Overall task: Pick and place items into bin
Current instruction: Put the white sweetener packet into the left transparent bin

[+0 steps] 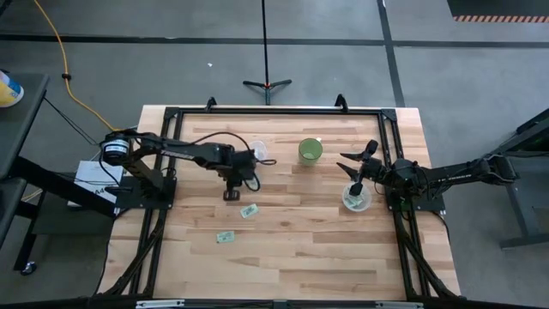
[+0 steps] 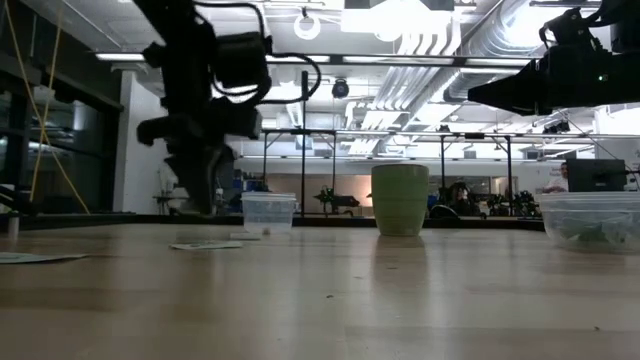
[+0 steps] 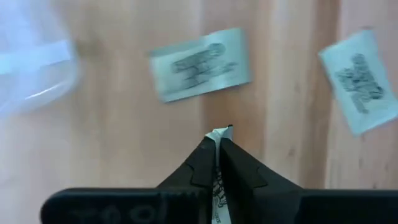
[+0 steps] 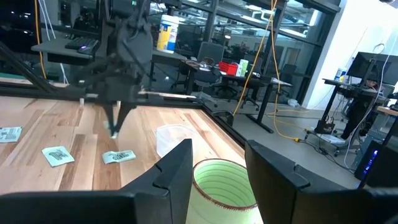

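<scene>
Two loose packets counted on the wooden table (image 1: 300,257) in the high view: near packet (image 1: 249,210) just beside the left gripper (image 1: 232,190), far packet (image 1: 226,237) nearer the front edge. Possibly a third in the right wrist view; not confirmed from above.

Left gripper pinched tight on a held packet (image 3: 217,133), with only a thin pale edge showing past the fingertips (image 3: 205,155). Raised off the boards, near the small clear cup (image 1: 257,153) and well apart from the clear bin (image 1: 356,202) across the table. Bin already holding several packets. Green cup (image 1: 310,151) standing between the two arms.

Right gripper (image 1: 353,172) partly open, holding nothing, hovering just above the bin.

Judged step: carrying the held packet over to the bin.

Risks from here:
- Slipping out mid-transfer, given the grip on the edge only and the flimsy, flat stock.
- Clipping the green cup or the clear cup on a low, straight sweep across; tipping likely with either.
- Meeting the right gripper over the bin unless cleared first.
- Releasing too high or off-centre, and so fluttering onto the table beside the rim.
</scene>
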You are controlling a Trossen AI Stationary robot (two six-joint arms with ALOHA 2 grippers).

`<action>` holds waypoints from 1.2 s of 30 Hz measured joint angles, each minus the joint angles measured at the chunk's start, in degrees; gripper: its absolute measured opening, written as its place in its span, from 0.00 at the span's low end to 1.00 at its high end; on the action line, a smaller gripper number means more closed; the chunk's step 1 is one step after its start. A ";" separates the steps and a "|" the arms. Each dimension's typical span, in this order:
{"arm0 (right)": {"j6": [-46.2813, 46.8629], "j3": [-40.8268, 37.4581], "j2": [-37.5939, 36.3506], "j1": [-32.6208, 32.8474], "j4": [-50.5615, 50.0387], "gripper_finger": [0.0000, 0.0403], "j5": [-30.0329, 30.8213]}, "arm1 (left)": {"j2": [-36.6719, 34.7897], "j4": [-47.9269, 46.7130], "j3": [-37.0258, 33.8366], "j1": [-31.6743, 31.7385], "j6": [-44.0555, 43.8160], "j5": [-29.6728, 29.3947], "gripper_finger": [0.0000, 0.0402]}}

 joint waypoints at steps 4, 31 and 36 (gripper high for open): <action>-0.01 0.06 0.00 0.00 -0.02 0.35 0.02 | -0.07 -2.06 4.71 0.02 -0.27 -6.43 0.09; -0.04 1.31 0.00 0.00 0.01 0.35 0.00 | 0.14 12.75 7.44 4.78 -2.16 -25.34 0.11; -0.04 1.36 0.00 0.00 0.00 0.35 0.02 | 0.20 13.13 7.39 6.82 -2.10 -19.37 0.13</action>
